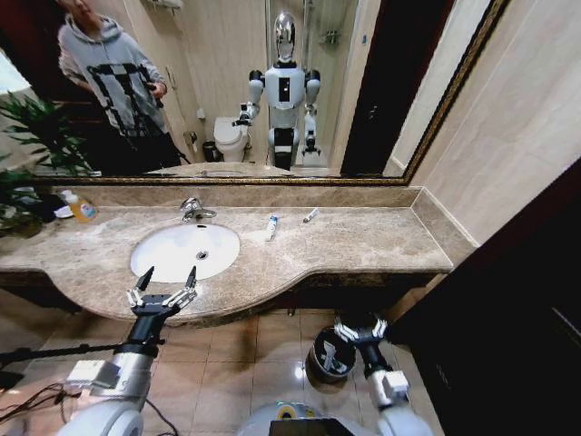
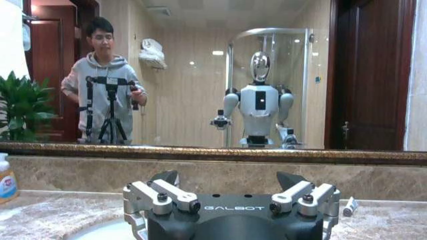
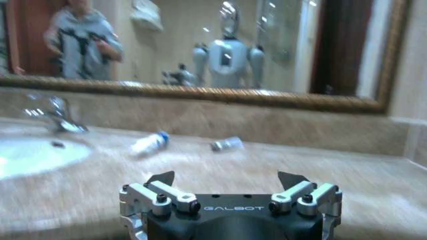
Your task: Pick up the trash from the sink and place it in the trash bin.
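Left pincer: the left pincer (image 1: 165,280) hung with its two fingers spread wide and nothing between them. It was at the front edge of the desk (image 1: 363,241), just before the sink (image 1: 184,250).

Right pincer: the right pincer (image 1: 360,329) was down low, off the front of the desk. Its fingers were spread too, and it held nothing. It was right above the trash bin (image 1: 329,356) on the floor.

Sink: the white bowl looked bare inside, with just the drain in the middle. The shiny faucet (image 1: 192,210) stood behind it.

Trash: a blue-labelled white tube (image 1: 271,226) lay flat on the desk, just to the right of the sink. A smaller white tube (image 1: 310,215) lay a bit farther right, near the back wall. Neither was in the bowl.

How the trash would feel: I think both tubes were very light and a little squishy. Their smooth round sides could slip or roll away.

Where to grab: across the middle of the tube, with one finger on each long side, looked best to me.

Other things: an amber soap bottle (image 1: 82,209) stood at the far left. It was not trash.
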Controlling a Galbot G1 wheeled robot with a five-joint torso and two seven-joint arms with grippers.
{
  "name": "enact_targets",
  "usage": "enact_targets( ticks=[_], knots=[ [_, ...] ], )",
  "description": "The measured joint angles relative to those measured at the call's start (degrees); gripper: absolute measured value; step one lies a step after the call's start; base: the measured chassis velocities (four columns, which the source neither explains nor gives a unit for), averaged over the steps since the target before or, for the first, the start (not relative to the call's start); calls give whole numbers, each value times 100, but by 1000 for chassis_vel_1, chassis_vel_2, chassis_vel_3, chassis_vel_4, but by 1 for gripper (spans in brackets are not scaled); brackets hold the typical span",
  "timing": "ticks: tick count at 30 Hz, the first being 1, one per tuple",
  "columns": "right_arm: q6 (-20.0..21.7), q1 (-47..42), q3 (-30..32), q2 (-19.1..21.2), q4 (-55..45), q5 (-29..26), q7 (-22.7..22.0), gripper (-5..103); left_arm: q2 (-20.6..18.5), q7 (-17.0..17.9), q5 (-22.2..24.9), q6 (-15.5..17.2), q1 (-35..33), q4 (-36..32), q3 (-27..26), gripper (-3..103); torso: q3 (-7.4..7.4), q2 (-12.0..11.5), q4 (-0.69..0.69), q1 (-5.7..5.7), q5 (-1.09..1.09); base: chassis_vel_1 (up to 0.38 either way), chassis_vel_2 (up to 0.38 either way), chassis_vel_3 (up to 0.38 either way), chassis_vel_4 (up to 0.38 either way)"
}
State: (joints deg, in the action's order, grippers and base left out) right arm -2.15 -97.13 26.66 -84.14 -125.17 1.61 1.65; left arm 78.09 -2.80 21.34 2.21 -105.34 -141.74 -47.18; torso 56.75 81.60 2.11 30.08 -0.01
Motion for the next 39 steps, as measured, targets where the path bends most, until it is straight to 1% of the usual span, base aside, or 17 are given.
enact_targets(
  ticks=[2, 4, 6, 8, 10, 12, 13, 15, 17, 19, 24, 26, 28, 29, 33, 35, 39],
  knots=[
    [136, 196, -67, 86, -4, -69, 32, 100, 0, 0, 0, 0, 0, 0, 0, 100, 0, 0, -1, 0, 0, 0, 0, 0, 0],
    [541, 878, -346, 439, 117, -416, 67, 100, 0, 0, 0, 0, 0, -1, 0, 100, 0, -1, 0, 0, 1, 0, 0, 0, 0],
    [612, 1020, -422, 526, 179, -496, 67, 100, 1, 0, 0, 0, 0, 0, -1, 100, 0, -1, 1, 0, 1, 0, 0, 0, 0],
    [835, 1680, -761, 906, 540, -757, 69, 100, 0, 0, 0, 0, 0, 0, 0, 100, 1, -1, 0, 1, 1, 0, 0, 0, 0],
    [883, 1903, -879, 1006, 656, -834, 73, 100, 0, 0, 0, 0, 0, 0, 0, 100, 1, -1, 0, 1, 1, 0, 0, 0, 0],
    [1033, 2710, -1300, 1215, 1079, -1115, 80, 100, 0, 0, 0, 0, 0, 0, 0, 100, 1, -1, -1, 1, 0, 0, 0, 0, 0],
    [1033, 2710, -1300, 1215, 1079, -1115, 80, 100, 0, 0, 0, 0, 0, 0, 0, 100, 1, -1, -1, 1, 0, 0, 0, 0, 0],
    [1120, 3352, -1685, 1226, 1450, -1251, 77, 100, 0, 0, 0, 0, 0, 0, 0, 100, 1, -1, 0, 1, 0, 0, 0, 0, 0],
    [1197, 3685, -1892, 1145, 1683, -1266, 73, 100, 0, 0, 0, 0, 0, 0, 0, 100, 1, -1, 0, 2, 0, 0, 0, 0, 0],
    [1496, 4126, -2191, 888, 2052, -1178, 29, 100, 0, 0, 0, 0, 0, -1, 0, 100, 1, -1, 0, 2, -1, 0, 0, 0, 0],
    [1776, 4892, -2800, 305, 2808, -1182, -476, 100, 0, 1, 0, 0, 0, 0, 0, 100, 0, -1, 0, 1, -2, 0, 0, 0, 0],
    [1738, 5073, -2901, 187, 3037, -1095, -526, 100, 0, 0, 0, 0, 0, 0, -1, 100, 0, -1, 2, 1, -2, 0, 0, 0, 0],
    [1427, 5457, -2977, -118, 3639, -421, -515, 100, 0, -2, 0, 0, 0, 0, 0, 100, 1, -1, 0, 1, -2, 0, 0, 0, 0],
    [1406, 5583, -2993, -239, 3809, -336, -549, 100, 0, -1, 0, 0, 0, 0, 0, 100, 0, -1, 0, 1, -1, 0, 0, 0, 0],
    [1447, 5894, -3025, -563, 4307, -351, -796, 103, 0, -1, 0, 0, 0, 0, 0, 100, 0, -1, 0, 1, -1, 0, 0, 0, 0],
    [1428, 6063, -2960, -758, 4669, -305, -866, 99, 0, 0, 0, 0, 0, 0, 0, 100, 0, -1, 1, 1, -1, 0, 0, 0, 0],
    [1443, 6252, -2825, -825, 5144, -190, -930, 99, 0, 0, 0, 0, 0, 0, 0, 100, 0, -1, 0, 1, 0, 0, 0, 0, 0]
  ],
)
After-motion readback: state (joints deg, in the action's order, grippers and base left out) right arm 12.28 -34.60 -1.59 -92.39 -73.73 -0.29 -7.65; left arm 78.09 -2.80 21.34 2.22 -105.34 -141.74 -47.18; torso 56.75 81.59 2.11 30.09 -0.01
